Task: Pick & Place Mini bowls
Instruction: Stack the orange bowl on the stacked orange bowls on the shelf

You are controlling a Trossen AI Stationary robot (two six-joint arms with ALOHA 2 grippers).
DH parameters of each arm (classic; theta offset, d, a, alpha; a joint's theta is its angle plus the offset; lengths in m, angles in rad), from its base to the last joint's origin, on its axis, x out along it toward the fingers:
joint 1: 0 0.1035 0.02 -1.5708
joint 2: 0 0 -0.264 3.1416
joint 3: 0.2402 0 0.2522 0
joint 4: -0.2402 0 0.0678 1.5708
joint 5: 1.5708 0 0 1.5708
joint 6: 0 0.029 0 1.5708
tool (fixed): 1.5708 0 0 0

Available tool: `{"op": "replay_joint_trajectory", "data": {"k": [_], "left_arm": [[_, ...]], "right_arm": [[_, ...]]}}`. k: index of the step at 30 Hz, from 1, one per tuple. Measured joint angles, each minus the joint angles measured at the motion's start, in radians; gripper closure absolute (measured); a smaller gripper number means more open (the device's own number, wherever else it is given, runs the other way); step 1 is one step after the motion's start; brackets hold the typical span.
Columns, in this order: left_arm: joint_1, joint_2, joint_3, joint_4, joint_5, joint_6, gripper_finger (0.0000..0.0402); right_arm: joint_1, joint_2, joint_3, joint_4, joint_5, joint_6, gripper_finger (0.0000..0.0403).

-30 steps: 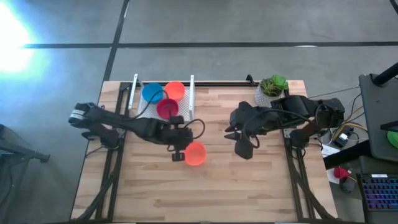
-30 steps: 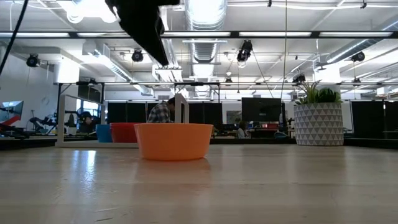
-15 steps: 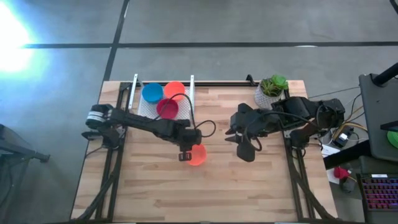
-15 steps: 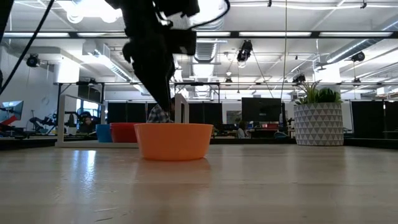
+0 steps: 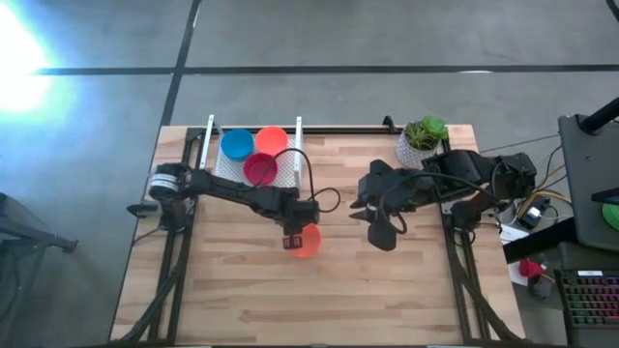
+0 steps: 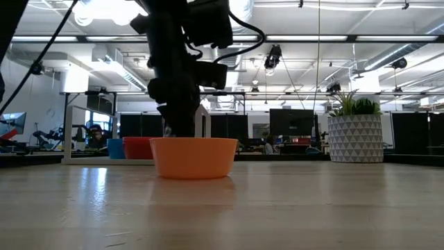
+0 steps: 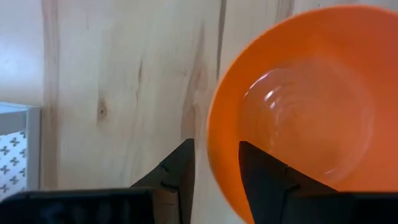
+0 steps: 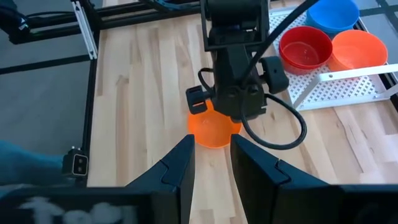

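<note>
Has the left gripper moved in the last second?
Yes. The left gripper shifted away from the white rack toward the right arm and dropped onto the orange bowl's rim.

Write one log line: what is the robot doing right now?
left tool: open, astride rim of orange bowl on table | right tool: open, waiting | tray: three bowls

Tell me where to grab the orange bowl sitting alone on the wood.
Probably by its thin rim, coming from above: the orange bowl sits upright and open. The left hand already straddles the rim, one finger inside and one outside.
</note>
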Motion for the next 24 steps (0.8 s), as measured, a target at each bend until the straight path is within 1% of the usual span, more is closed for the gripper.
{"op": "replay_joint_trajectory", "data": {"k": [5,9,11,15,20,24], "left_arm": [[0.002,0.015,-0.002,0.008,0.006,0.0,0.0285],[0.004,0.025,-0.017,0.008,0.055,0.003,0.029],[0.004,0.025,-0.02,0.008,0.07,0.014,0.0309],[0.007,0.02,-0.023,0.008,0.085,0.025,0.0383],[0.017,0.004,0.001,-0.038,0.107,0.035,0.0398],[0.043,-0.063,0.027,-0.105,0.1,0.052,0.04]], "right_arm": [[0.0,0.0,0.0,0.0,0.0,0.0,0.0303],[0.0,0.0,0.0,0.001,0.0,0.001,0.0303],[0.0,0.0,0.0,0.001,0.0,0.001,0.0303],[0.0,0.0,0.0,0.003,0.0,0.001,0.0303],[0.0,0.0,0.0,0.003,0.0,0.001,0.0303],[0.0,0.0,0.0,0.003,0.0,0.001,0.0303]]}}
